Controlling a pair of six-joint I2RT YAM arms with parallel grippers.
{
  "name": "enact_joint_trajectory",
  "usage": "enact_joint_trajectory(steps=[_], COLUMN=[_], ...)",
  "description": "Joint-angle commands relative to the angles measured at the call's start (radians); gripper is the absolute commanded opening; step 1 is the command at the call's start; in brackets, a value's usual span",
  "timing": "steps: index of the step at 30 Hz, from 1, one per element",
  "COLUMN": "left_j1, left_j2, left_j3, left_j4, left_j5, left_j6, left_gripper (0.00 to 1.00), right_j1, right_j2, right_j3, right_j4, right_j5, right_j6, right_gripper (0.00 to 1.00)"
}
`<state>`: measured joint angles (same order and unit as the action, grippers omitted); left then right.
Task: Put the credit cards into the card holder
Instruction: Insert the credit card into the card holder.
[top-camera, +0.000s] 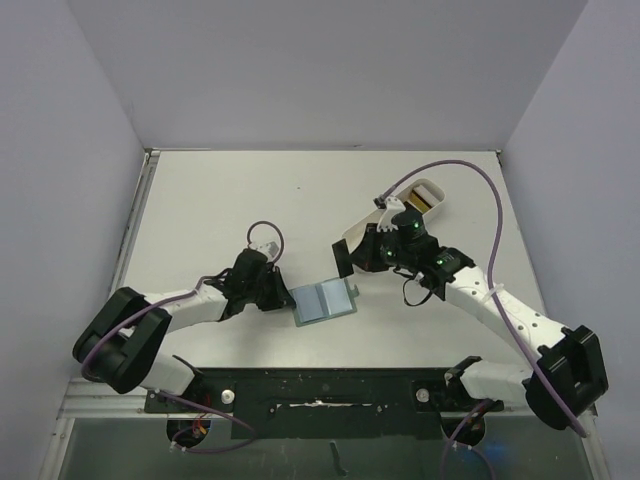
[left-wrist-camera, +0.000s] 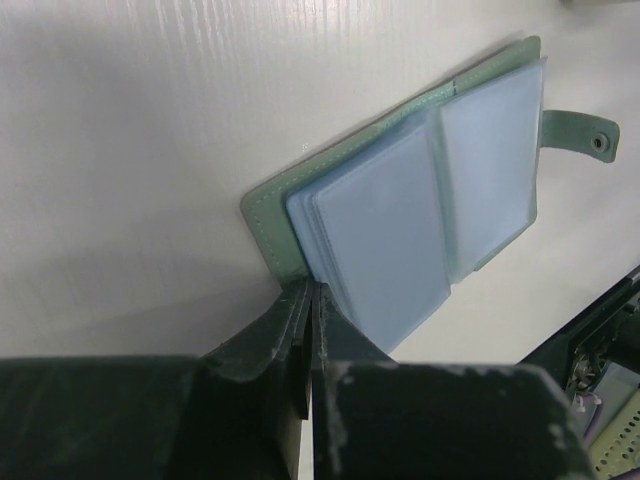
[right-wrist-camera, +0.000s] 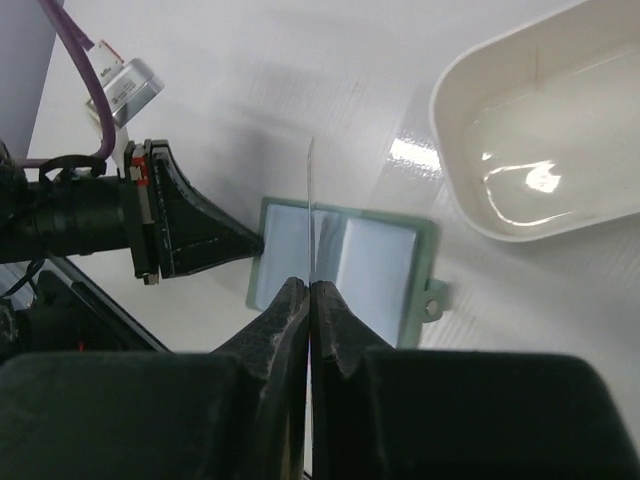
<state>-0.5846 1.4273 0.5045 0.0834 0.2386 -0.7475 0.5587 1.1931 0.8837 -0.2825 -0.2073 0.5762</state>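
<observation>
Credit card hangs edge-on over the open card holder.
Our right jaws grip it; left jaws are closed, pinching the card holder's edge.

The open holder is laid flat on the bench; its near edge is pinched by the closed tool.

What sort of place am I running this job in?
Probably a lab test booth: a white table boxed in by plain walls, two robot arms bolted to a black rail at its near edge.
</observation>
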Motion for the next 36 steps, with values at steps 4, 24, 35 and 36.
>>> enact_joint_trajectory(steps=[4,24,35,36], left_j1=[0.008,0.025,0.025,0.025], left_j2=[0.028,-0.043,-0.078,-0.071], left_j3=[0.024,0.041,0.047,0.043], left_j4=[0.042,-0.025,0.019,0.032], left_j5=[-0.071,-0.097,-0.015,-0.007], left_j6=[0.01,0.009,-0.022,-0.024], left_gripper=[0.0,0.11,0.21,0.21], right_j1=[0.071,0.212,0.26,0.262], right_j2=[0.06,0.277,0.309,0.311], right_j3=[-0.069,-0.049,0.032,0.034], right_j4=[0.204,0.155,0.06,0.059], right_j5=[-0.033,0.161,0.256,0.256], right_j6=[0.125,0.301,0.315,0.315], right_gripper=[0.0,0.0,0.0,0.0])
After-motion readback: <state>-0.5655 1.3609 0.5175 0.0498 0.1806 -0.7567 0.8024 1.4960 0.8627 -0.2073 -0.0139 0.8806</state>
